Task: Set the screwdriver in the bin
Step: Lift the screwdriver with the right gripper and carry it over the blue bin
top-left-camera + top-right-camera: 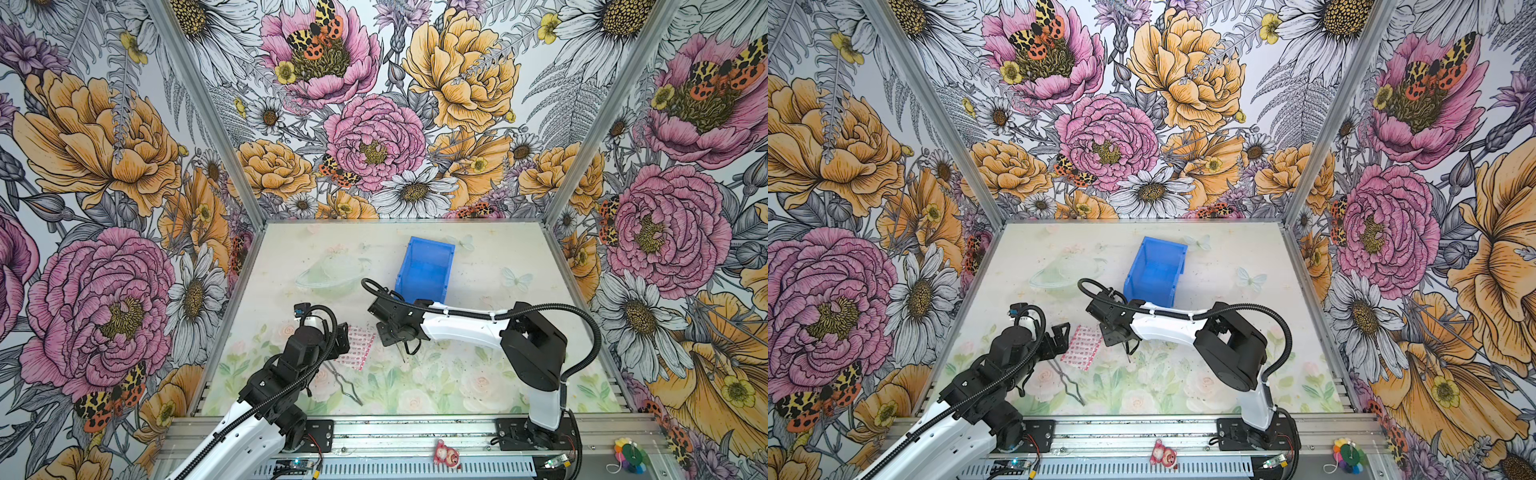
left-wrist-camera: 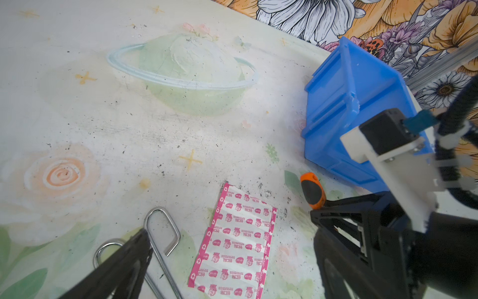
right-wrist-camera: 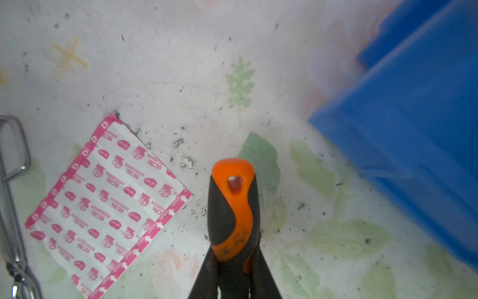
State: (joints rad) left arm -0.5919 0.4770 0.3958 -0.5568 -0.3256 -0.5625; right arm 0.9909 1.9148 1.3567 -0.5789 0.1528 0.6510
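Pointing butt-outward along end effector (image 3: 234,249): screwdriver (image 3: 231,207)

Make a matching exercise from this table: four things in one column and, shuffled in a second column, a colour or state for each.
Things
1. screwdriver
2. bin
3. tongs
4. sheet of plasters

Colour or state
A. pink and white, lying flat
B. blue, open on top, nothing inside
C. clamped in the right gripper
D. bent silver wire

Pairs: 1-C, 2-B, 3-D, 4-A
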